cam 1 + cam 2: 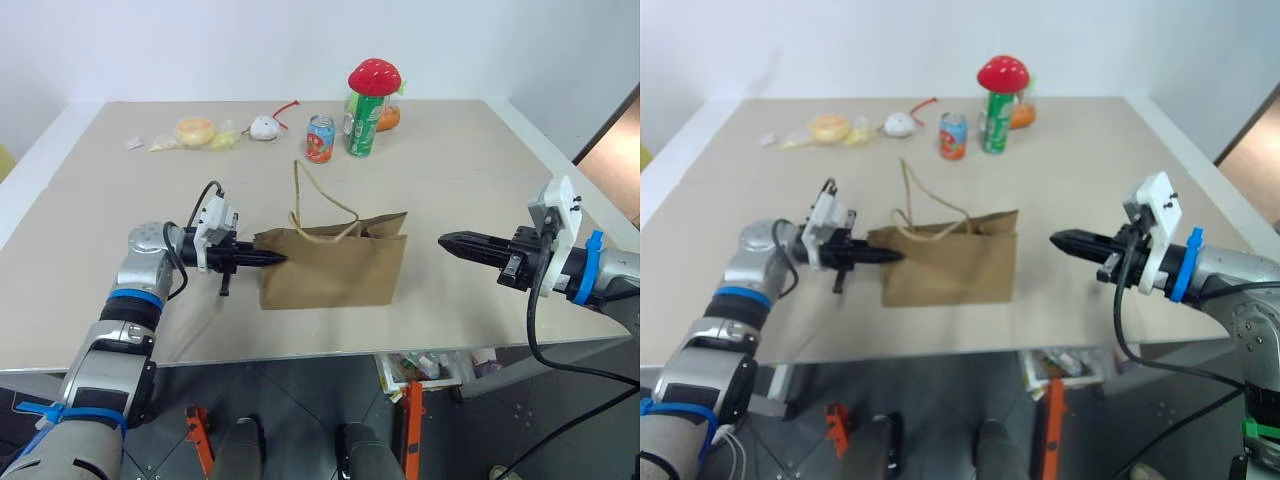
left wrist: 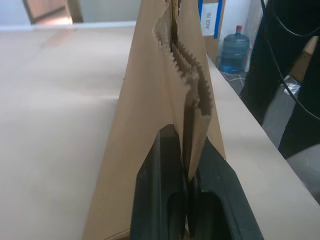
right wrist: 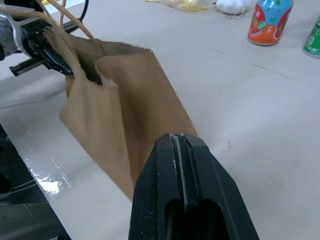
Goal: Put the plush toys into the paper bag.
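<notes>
The brown paper bag (image 1: pixel 335 265) stands upright at the table's middle front, handles looped above its rim. My left gripper (image 1: pixel 280 259) points level at the bag's left end and is shut on the paper edge there; in the left wrist view the serrated rim (image 2: pixel 192 95) runs between the two fingers. Apart from the bag, to its right, my right gripper (image 1: pixel 445 241) is shut with nothing in it and points at the bag. At the table's far side lie a white-and-yellow plush toy (image 1: pixel 195 131) and an orange plush toy (image 1: pixel 388 118), half hidden behind a green can.
A small white toy with a red tail (image 1: pixel 264 127), a red can (image 1: pixel 320 138) and a green can (image 1: pixel 362 128) with a red mushroom plush (image 1: pixel 374 76) on it stand at the back. The table's front edge (image 1: pixel 300 355) runs close below the bag.
</notes>
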You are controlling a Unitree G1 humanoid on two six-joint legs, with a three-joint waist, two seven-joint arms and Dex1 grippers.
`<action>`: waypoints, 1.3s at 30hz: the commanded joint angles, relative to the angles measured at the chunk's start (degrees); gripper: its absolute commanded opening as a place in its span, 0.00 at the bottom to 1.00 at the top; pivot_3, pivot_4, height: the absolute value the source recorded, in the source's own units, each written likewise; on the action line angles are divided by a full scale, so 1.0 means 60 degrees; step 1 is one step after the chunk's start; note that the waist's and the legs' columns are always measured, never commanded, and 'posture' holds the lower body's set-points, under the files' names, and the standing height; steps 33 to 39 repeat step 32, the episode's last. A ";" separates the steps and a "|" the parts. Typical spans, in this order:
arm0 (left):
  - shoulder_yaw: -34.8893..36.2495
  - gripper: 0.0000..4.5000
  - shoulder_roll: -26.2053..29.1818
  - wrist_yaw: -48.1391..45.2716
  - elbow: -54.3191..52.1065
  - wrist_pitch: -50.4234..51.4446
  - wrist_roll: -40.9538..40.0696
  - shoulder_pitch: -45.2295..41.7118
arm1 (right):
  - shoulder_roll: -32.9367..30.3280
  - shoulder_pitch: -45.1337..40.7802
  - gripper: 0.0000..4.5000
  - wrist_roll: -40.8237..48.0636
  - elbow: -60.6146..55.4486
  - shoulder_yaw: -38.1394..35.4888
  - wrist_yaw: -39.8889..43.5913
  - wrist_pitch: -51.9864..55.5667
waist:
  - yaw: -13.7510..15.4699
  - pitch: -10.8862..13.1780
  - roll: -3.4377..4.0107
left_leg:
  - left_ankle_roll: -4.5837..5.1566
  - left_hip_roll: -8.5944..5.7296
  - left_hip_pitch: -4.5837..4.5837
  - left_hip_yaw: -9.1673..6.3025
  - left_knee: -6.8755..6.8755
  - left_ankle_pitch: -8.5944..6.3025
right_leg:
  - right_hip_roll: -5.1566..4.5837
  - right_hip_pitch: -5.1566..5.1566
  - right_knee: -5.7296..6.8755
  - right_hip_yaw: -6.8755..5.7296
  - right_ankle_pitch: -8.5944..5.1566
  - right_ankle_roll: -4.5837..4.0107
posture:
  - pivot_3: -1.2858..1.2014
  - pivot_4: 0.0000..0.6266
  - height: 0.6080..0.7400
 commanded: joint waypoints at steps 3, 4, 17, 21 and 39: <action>0.0080 0.51 0.0201 -0.0145 -0.0624 0.0530 -0.0376 -0.0135 | -0.0104 -0.0022 0.00 0.0101 -0.0231 -0.0243 -0.0064 -0.0127 | -0.0030 0.0000 0.0000 | 0.0000 0.0003 0.0005 -0.0002 -0.0004 0.0000 | 0.0005 -0.0002 0.0002 0.0000 0.0000 0.0000 | 0.52 0.24 1.00; 0.0066 0.56 0.0274 -0.0145 -0.0772 0.0835 -0.0482 -0.0113 | -0.0119 -0.0004 0.00 0.0115 -0.0231 -0.0257 -0.0064 -0.0117 | -0.0028 0.0000 0.0000 | 0.0001 0.0004 0.0004 -0.0004 -0.0004 0.0000 | 0.0006 -0.0002 0.0003 0.0000 0.0000 0.0000 | 0.52 0.24 1.00; 0.1631 0.94 0.1426 0.1126 -0.3255 0.5047 -0.2099 -0.0199 | -0.0302 0.0160 0.00 0.0465 -0.0162 -0.0308 0.0772 -0.0207 | -0.0030 0.0001 -0.0001 | 0.0002 0.0004 0.0004 -0.0003 -0.0003 0.0001 | 0.0005 -0.0001 0.0004 0.0000 0.0001 0.0001 | 0.52 0.24 1.00; 0.1997 0.94 0.2642 0.1667 -0.3975 0.7871 -0.2800 0.0311 | -0.0559 -0.0034 0.00 0.1406 -0.0861 -0.0857 0.1373 -0.0009 | -0.0032 0.0000 0.0001 | 0.0001 0.0006 0.0003 -0.0005 -0.0005 0.0000 | 0.0005 -0.0001 0.0004 0.0000 -0.0003 0.0006 | 0.52 0.24 1.00; 0.3841 0.94 0.4326 0.3596 -0.6521 0.8652 -0.2618 0.4377 | -0.1066 -0.0149 0.00 0.2670 -0.1454 -0.1216 0.1234 0.0479 | -0.0046 0.0006 -0.0018 | -0.0030 0.0024 0.0017 0.0013 -0.0020 -0.0018 | -0.0021 -0.0010 0.0003 -0.0026 -0.0004 -0.0025 | 0.52 0.24 1.00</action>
